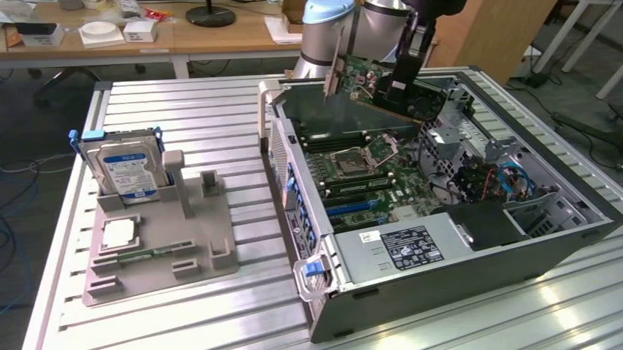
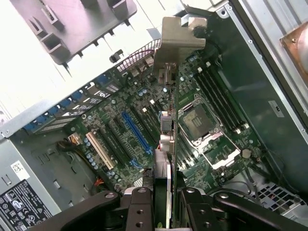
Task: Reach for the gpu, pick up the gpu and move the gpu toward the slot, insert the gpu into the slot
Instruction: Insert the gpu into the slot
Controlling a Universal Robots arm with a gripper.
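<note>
Fingers [image 2: 140,204] of the gripper [image 2: 163,195] are closed on the gpu [image 2: 167,120], which you hold on edge above the open computer case [image 1: 467,255], silver bracket [image 2: 180,41] toward its perforated wall. You're carrying toward the slot [image 2: 137,131], I'd judge, so hold the card square and line its lower edge with the long blue connector (a tilted card would likely catch neighbouring slots). The wrist view gives you the card edge-on against the motherboard [image 2: 211,144], good for sideways alignment. The exterior view gives its height over the board, plus the hard drive [image 1: 125,169] in a grey stand [image 1: 165,255], well apart.
</note>
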